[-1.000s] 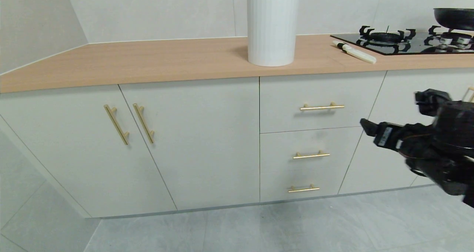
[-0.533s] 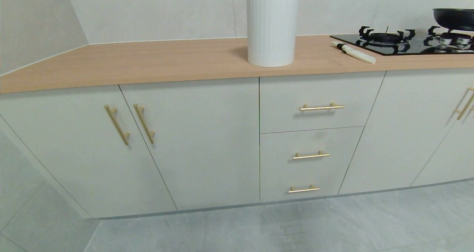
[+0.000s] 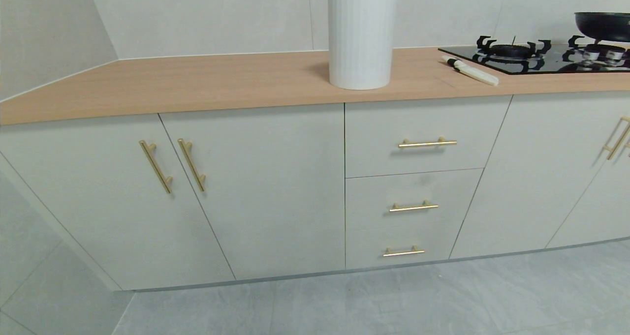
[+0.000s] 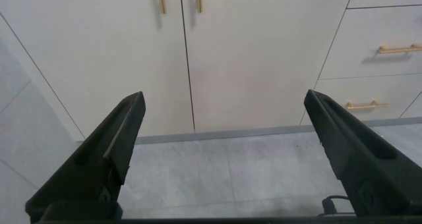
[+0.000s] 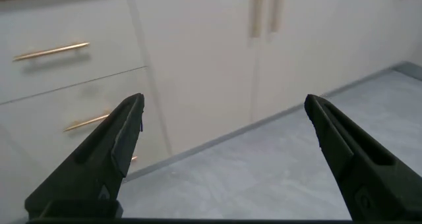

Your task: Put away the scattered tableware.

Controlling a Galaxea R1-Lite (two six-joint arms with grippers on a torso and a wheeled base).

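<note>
A white-handled knife [image 3: 470, 70] lies on the wooden countertop [image 3: 197, 81] beside the black hob [image 3: 541, 57]. A tall white ribbed container [image 3: 362, 34] stands on the counter left of the knife. Three closed drawers with gold handles sit under it, the top drawer [image 3: 427, 142] just below the knife. My left gripper [image 4: 224, 125] is open, held low in front of the cabinet doors, nothing between its fingers. My right gripper [image 5: 224, 125] is open too, low before the drawers and the right-hand doors, empty.
A black pan [image 3: 601, 25] rests on the hob's right burner. Closed double doors [image 3: 172, 165] with gold handles fill the left half of the cabinet. More doors [image 3: 615, 138] stand at the far right. Grey tiled floor [image 3: 393, 305] lies in front.
The right arm, seen at the right edge of the head view a second ago, has dropped out of that view. The counter and its things have not moved.
</note>
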